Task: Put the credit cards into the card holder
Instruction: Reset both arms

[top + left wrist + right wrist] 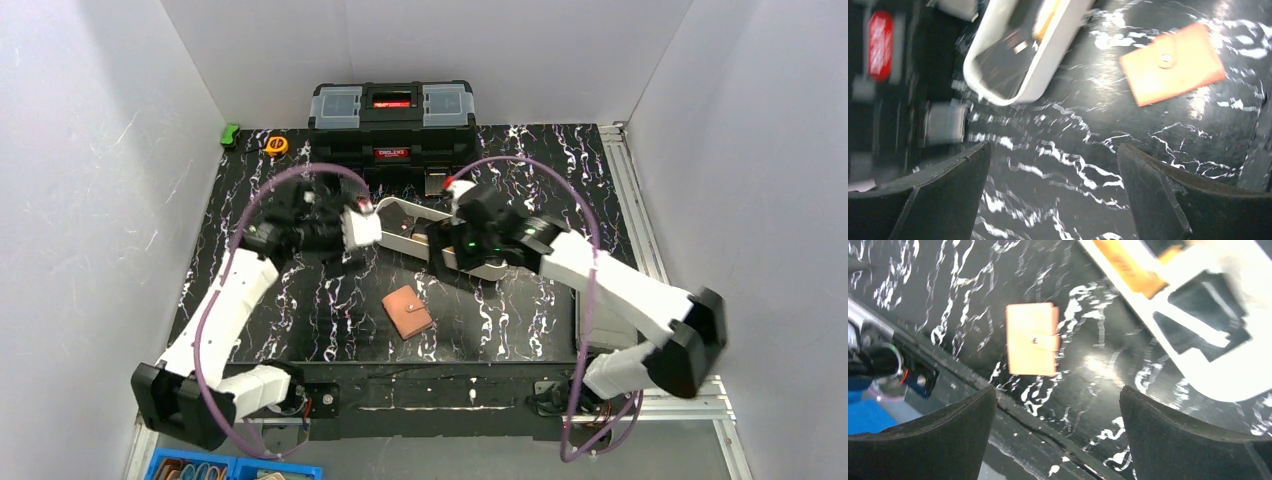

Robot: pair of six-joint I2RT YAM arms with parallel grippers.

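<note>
Tan card holder (407, 312), closed flat, long axis far-left to near-right

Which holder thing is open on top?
The long white tray in the middle; it has no lid. The black toolbox behind it is shut, and the little tan wallet lies snapped closed.

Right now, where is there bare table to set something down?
Bare table lies left of the card holder and right of it, and also back right beside the toolbox. It is crowded between the tray and the toolbox.
</note>
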